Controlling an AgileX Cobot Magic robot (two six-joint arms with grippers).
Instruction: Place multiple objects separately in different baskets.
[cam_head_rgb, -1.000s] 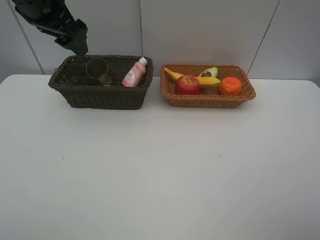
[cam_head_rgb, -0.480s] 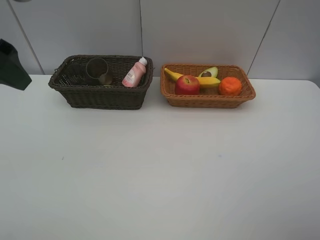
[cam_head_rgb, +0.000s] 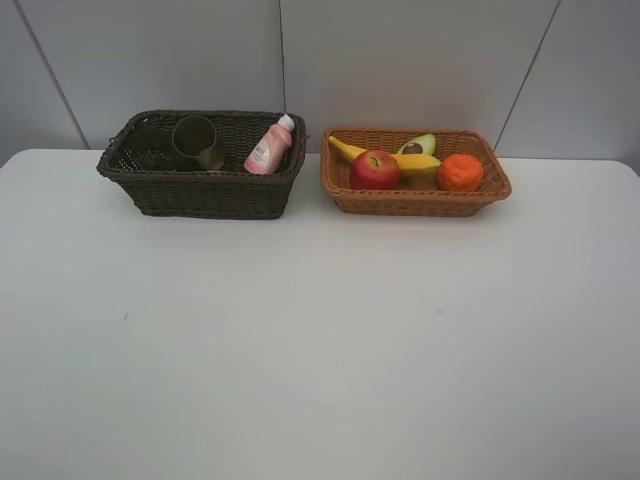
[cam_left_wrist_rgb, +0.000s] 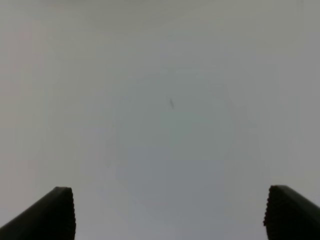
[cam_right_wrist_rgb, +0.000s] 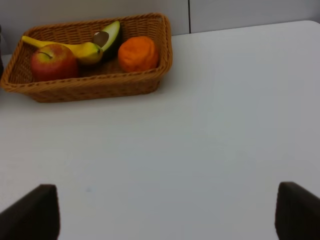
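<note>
In the exterior high view the dark brown basket (cam_head_rgb: 200, 190) holds a translucent cup (cam_head_rgb: 196, 140) and the pink bottle with white cap (cam_head_rgb: 269, 146). The light orange-tan basket (cam_head_rgb: 415, 202) holds the banana (cam_head_rgb: 400, 160), red apple (cam_head_rgb: 375, 170), halved avocado (cam_head_rgb: 418, 146) and tangerine (cam_head_rgb: 460, 172). Neither arm shows in that view. The left gripper (cam_left_wrist_rgb: 170, 212) stands open over bare white table, nothing between its fingers. The right gripper (cam_right_wrist_rgb: 167, 212) is open too, well back from the tan basket (cam_right_wrist_rgb: 90, 87) with its apple (cam_right_wrist_rgb: 54, 62), banana (cam_right_wrist_rgb: 80, 48), avocado (cam_right_wrist_rgb: 106, 36) and tangerine (cam_right_wrist_rgb: 138, 53).
The white table (cam_head_rgb: 320, 340) stretches in front of both baskets. A grey panelled wall (cam_head_rgb: 400, 60) stands right behind them. A small dark speck (cam_left_wrist_rgb: 171, 103) marks the table in the left wrist view.
The left arm, which hung over the dark basket's far left corner, has pulled away to the left and left the exterior high view. Baskets and objects have not moved.
</note>
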